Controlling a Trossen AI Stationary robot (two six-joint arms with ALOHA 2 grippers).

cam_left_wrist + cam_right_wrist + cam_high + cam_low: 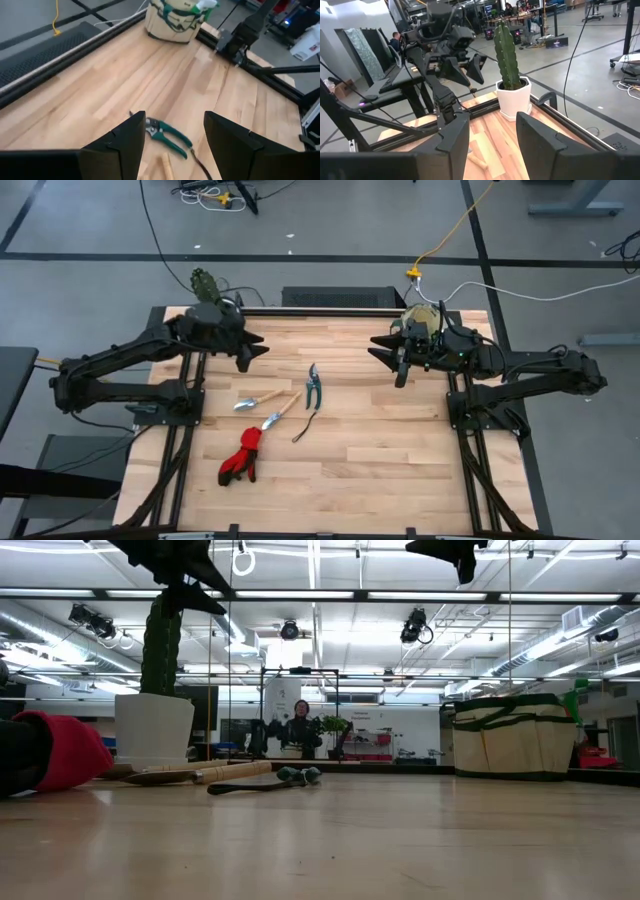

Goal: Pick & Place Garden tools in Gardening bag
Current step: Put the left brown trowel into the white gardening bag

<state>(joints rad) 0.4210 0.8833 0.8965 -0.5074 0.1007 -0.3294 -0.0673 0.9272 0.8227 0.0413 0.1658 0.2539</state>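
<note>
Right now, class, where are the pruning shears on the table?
In the high view, the pruning shears lie near the table's middle, between the two arms, just beyond the trowel and the thin dark cord.

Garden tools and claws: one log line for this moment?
left claw: open, above shears | right claw: open, by bag | trowel, gloves: on table

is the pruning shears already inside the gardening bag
No, the pruning shears lie on the bare table mid-way between the arms, well apart from the gardening bag at the far right corner.
</note>
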